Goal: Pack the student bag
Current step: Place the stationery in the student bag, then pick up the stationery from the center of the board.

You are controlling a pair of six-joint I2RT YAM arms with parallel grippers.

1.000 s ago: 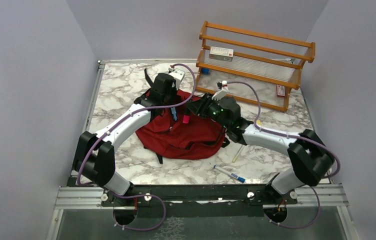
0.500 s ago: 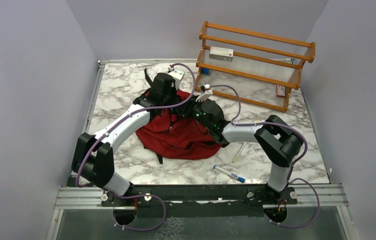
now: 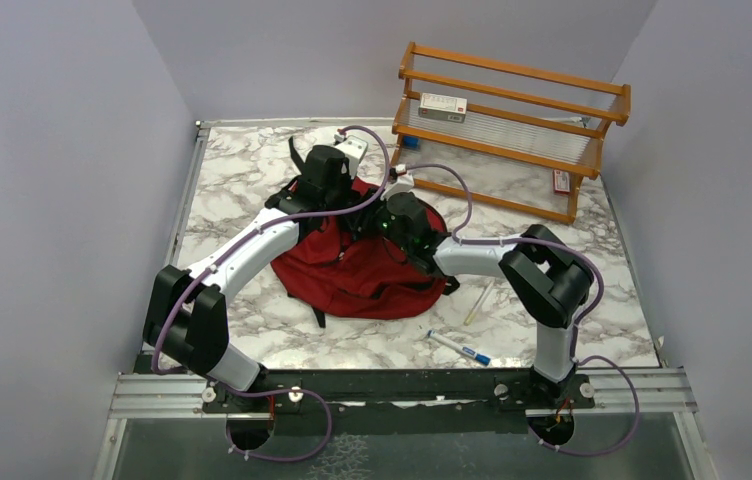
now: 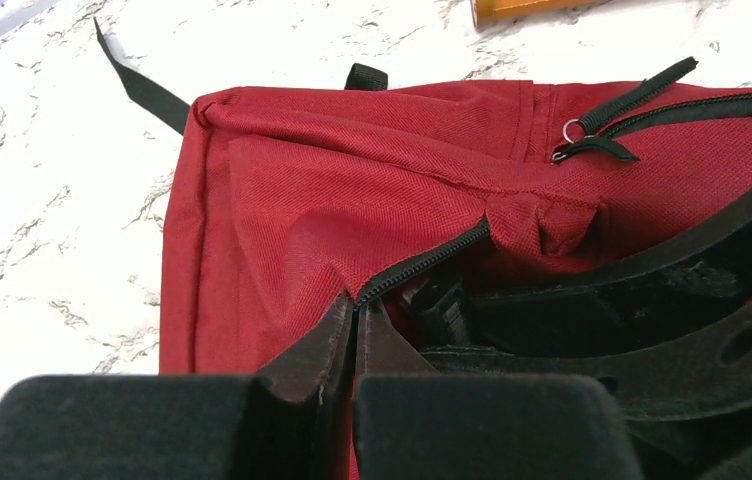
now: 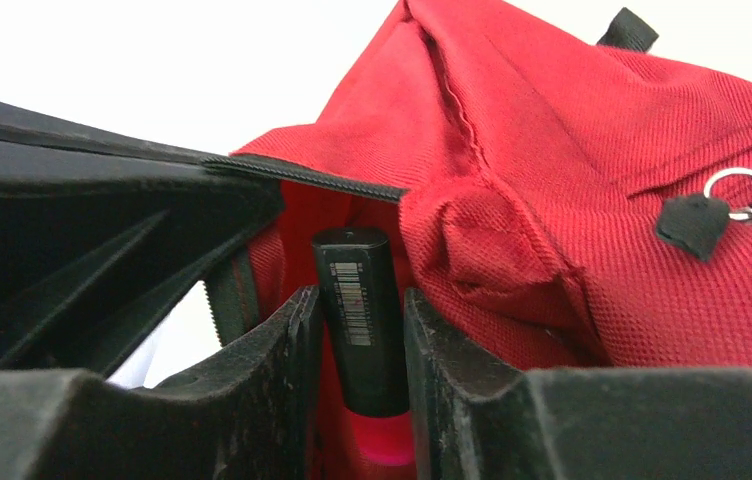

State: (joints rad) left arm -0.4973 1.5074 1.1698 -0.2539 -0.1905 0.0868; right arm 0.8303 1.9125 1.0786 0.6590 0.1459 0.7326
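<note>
The student bag (image 3: 352, 272), dark red with black zippers, lies in the middle of the marble table. My left gripper (image 3: 340, 215) is shut on the zipper edge of the bag's mouth (image 4: 357, 305) and holds that edge up. My right gripper (image 3: 379, 217) is at the same opening, tip to tip with the left one. Between its fingers (image 5: 360, 300) stands a black marker (image 5: 357, 320) with a barcode label and a pink end, pointing into the red interior of the bag (image 5: 572, 180). In the left wrist view the right gripper's black fingers (image 4: 652, 290) fill the lower right.
A wooden rack (image 3: 512, 130) stands at the back right with a white box (image 3: 442, 107) on its shelf. A blue-capped pen (image 3: 460, 350) and a yellow pencil (image 3: 477, 300) lie on the table to the right of the bag. A black strap (image 3: 297, 152) trails behind the bag.
My right arm has folded at the elbow and carried its gripper left to the bag's mouth with the marker. The left gripper has stayed where it was.
</note>
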